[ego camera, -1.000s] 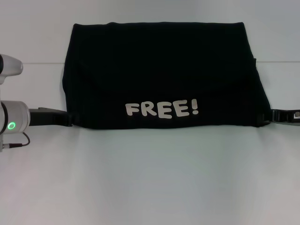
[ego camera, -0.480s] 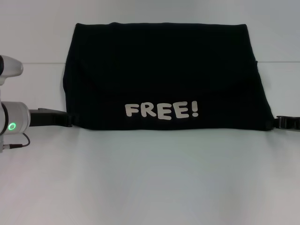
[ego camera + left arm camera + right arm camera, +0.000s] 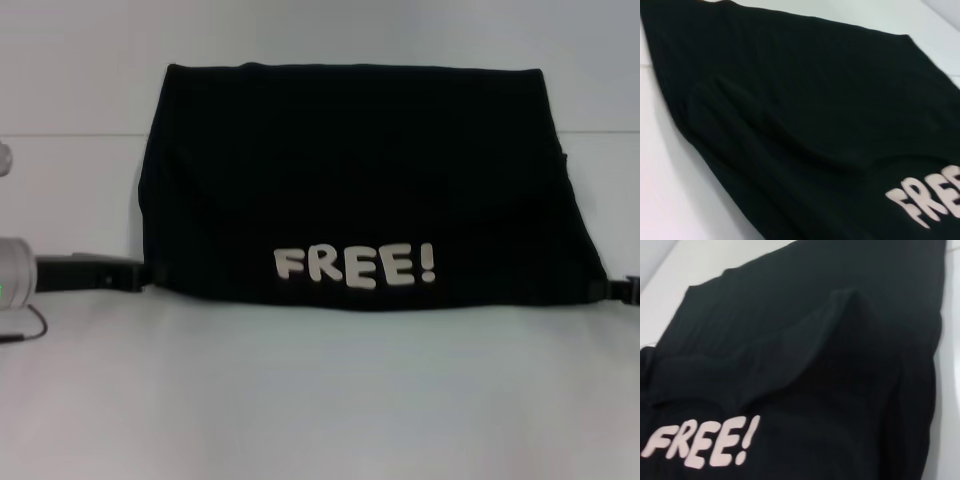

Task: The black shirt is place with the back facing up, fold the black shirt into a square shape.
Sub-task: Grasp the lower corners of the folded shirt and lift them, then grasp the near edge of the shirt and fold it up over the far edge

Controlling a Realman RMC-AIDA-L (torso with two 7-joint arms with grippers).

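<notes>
White tabletop (image 3: 320,400) fills your head view, with a seam across it. On it lies the black shirt (image 3: 360,180), folded into a wide block whose far edge is straight and whose sides flare slightly toward you. Cream lettering reading "FREE!" (image 3: 355,266) sits near the shirt's near edge, at about 6 o'clock on the fabric.

Your left gripper (image 3: 125,274) lies low on the table at the shirt's 8 o'clock corner, its black tip right at the cloth edge; you cannot tell whether its fingers are parted or closed, or whether they have any fabric. Your right gripper (image 3: 622,290) shows only as a dark tip at the shirt's 4 o'clock corner, at the frame's edge, and its opening cannot be judged either.

From your left wrist view, the black shirt (image 3: 805,110) covers most of the frame, with a soft ridge of folded cloth under its top layer and part of the lettering (image 3: 925,200) showing. White tabletop (image 3: 670,200) runs alongside it.

From your right wrist view, the black shirt (image 3: 840,365) again dominates, a raised fold crossing it, with the full "FREE!" (image 3: 705,440) visible. No fingers appear in either wrist view.
</notes>
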